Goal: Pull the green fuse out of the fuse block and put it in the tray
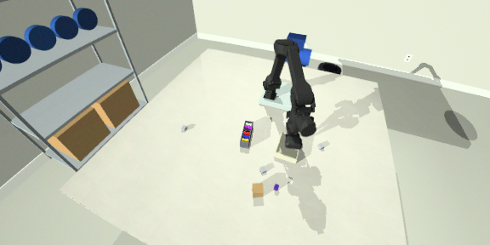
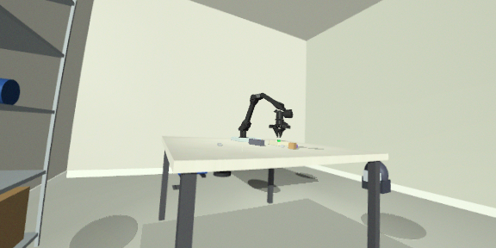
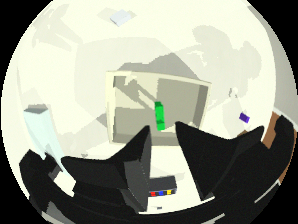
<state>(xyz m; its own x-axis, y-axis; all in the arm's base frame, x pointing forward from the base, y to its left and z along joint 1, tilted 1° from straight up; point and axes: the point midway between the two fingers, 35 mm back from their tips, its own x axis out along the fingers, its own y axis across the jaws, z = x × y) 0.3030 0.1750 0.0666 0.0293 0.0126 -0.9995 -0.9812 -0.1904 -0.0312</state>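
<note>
The gripper [image 1: 293, 145] [image 2: 279, 135] [image 3: 163, 125] is open, with a gap between its two black fingertips, above the tray [image 1: 285, 157] [image 2: 272, 142] [image 3: 109, 110]. The green fuse [image 2: 279, 140] [image 3: 159, 116] is out of the block and clear of both fingers. In the wrist view it shows within the tray walls; in the exterior view it shows just under the fingertips, at about rim height. Whether it rests on the tray floor cannot be told. The gripper hides it in the top view. The fuse block [image 1: 245, 144] [image 2: 257, 142] [image 3: 164, 183] stands apart, with other coloured fuses in it.
A wooden cube [image 1: 258, 190] [image 2: 293, 145] and a small purple block [image 1: 276, 187] [image 3: 244, 118] lie in front of the tray. Small grey pieces lie near it [image 1: 263, 169], to its right and far left. The arm stands on a pale base plate [image 1: 272, 102].
</note>
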